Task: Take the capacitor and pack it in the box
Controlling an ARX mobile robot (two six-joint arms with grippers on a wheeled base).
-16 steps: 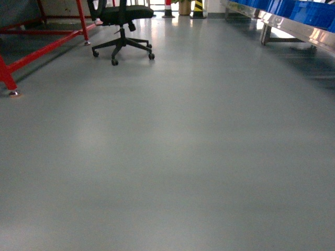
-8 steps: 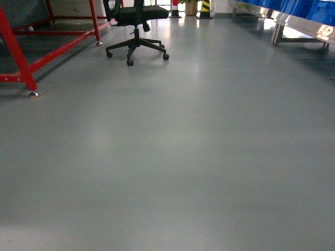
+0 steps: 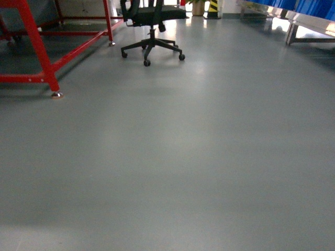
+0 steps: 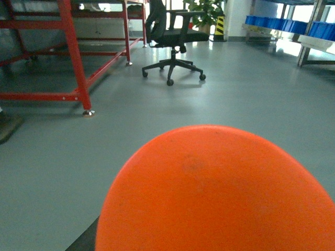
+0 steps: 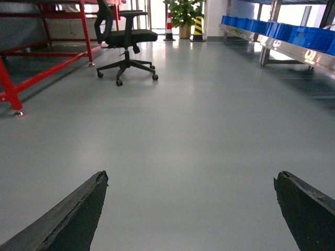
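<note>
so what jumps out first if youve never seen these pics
The big orange dome filling the bottom of the left wrist view, so close it hides that gripper. Next, the black office chair alone on bare grey floor, with a red steel frame to its left. On the right, blue bins line a shelf, and the right gripper hangs open and empty.

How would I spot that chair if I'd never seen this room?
Find the red metal frame on the left of the grey floor. Just right of it, farther back, stands the black office chair, alone on a five-spoked wheeled base.
</note>
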